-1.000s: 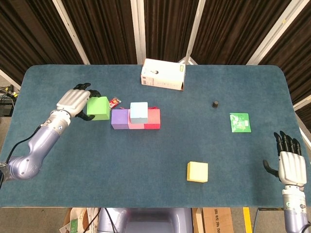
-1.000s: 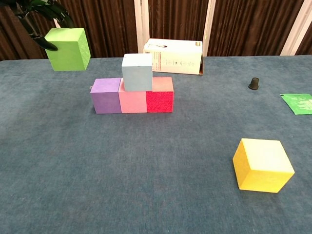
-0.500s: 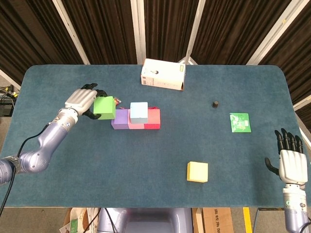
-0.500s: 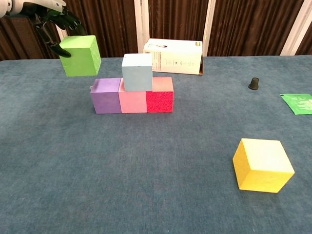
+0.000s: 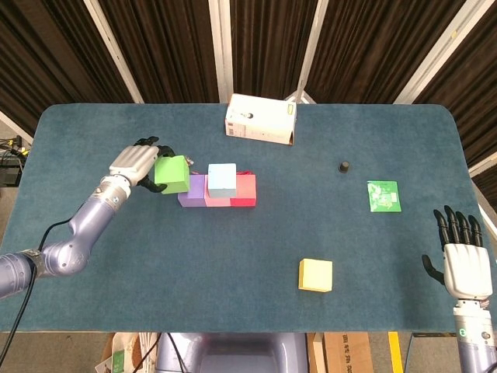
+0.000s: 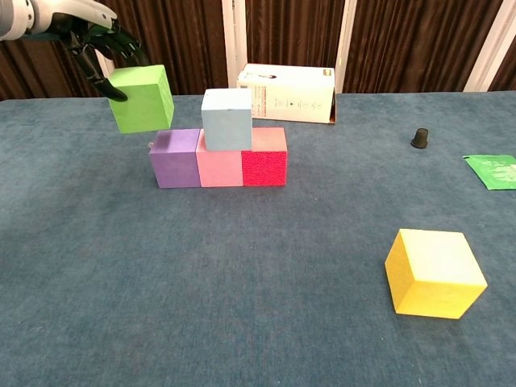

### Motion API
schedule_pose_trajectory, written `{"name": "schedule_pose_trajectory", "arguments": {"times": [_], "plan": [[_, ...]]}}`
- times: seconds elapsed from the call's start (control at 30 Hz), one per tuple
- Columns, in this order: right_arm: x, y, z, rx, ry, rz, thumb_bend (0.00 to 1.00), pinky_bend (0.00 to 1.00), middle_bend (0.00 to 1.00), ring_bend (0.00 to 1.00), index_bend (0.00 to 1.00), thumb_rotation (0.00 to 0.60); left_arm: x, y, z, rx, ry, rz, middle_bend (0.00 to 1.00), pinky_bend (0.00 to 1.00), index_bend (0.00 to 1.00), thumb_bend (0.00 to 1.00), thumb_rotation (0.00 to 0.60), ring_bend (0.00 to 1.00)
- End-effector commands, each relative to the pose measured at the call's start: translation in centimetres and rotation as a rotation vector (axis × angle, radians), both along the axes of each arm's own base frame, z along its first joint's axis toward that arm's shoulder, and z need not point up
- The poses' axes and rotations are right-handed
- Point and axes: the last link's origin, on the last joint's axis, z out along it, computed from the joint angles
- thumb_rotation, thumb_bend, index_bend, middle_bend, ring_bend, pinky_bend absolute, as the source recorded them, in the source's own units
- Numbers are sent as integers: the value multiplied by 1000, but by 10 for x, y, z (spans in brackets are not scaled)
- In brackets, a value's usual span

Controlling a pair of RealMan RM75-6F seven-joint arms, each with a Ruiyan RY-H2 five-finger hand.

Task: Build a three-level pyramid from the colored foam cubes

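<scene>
Aloft — left robot hand (image 5: 138, 164) gripping green cube (image 5: 172, 173)

Bright, even light; sharp frames.

L hand (image 5: 138, 165) raised, fingers (image 6: 107, 48) curled in a grip; R hand (image 5: 466, 268) idle, fingers spread.

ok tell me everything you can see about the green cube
The green cube is a plain, bright green block that looks like matte foam with slightly rounded edges. The left hand grips it from its left side, dark fingers wrapped over its top and side. It is held in the air, slightly tilted, above the left end of the block row, just over the purple cube and left of the light blue cube.
</scene>
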Motion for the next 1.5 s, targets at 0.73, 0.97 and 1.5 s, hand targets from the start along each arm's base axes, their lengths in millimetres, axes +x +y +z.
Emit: {"name": "schedule_pose_trajectory", "arguments": {"times": [0.73,0.97,1.5], "plan": [[18,9,-2,52,70,18,323,0,9,0,45,600,16,-3,-23,2,16,-37,251,0,325,458,600,0],[16,7,-3,61,65,14,324,0,9,0,45,600,15,1,-30,8,27,-45,250,0,327,458,600,0],[12,5,-4,73,61,-1,324,0,9,0,45,600,18,2,-33,2,25,-49,246,0,323,457,600,0]]}}
